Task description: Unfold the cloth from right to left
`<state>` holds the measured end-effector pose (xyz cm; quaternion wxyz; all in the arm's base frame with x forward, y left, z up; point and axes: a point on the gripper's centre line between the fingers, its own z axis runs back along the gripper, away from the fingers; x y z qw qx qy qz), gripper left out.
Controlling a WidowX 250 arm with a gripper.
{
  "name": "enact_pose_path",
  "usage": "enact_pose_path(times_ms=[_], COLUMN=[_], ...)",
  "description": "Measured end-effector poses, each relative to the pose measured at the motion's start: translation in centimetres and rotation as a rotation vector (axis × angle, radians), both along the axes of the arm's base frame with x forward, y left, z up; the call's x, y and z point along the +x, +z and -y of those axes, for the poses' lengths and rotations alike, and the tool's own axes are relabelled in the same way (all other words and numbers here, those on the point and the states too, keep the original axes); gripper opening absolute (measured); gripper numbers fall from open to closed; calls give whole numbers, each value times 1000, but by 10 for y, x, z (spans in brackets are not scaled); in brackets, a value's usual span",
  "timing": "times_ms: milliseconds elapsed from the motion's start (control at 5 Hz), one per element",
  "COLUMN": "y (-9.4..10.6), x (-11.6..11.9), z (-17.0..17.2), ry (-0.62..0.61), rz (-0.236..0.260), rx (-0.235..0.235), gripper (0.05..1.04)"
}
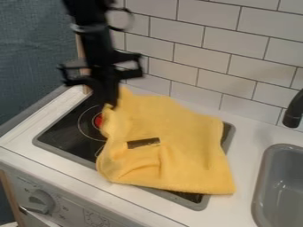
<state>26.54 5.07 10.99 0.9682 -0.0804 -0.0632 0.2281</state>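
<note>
End effector (110, 104) at upper-left edge of yellow cloth (183, 124); clenched on it; better to draw cloth leftward low, slowly, so it opens flat.

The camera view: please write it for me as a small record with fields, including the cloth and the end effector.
cloth: yellow, spread over part of the stovetop
folds: creases at its lower left
mark: dark strip on the cloth
end effector: at the cloth's upper left edge; gripping it
right side: grey sink, black faucet
front: stove knob, lower left
</note>
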Motion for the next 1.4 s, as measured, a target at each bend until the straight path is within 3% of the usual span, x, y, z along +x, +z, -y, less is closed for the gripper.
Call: enact_pose_path(times_ms=[200, 400, 600, 800, 1000, 1400], y=[-3, -11, -28, -42, -49, -73], x=[4, 5, 1, -3, -5, -5], z=[-34, -62, -87, -98, -110, -129], ry=[14, 32, 42, 38, 5, 10], rz=[-6, -22, -41, -81, -80, -137], rx=[-26, -13, -24, 24, 48, 87], gripper=[47, 47, 47, 47, 47, 71])
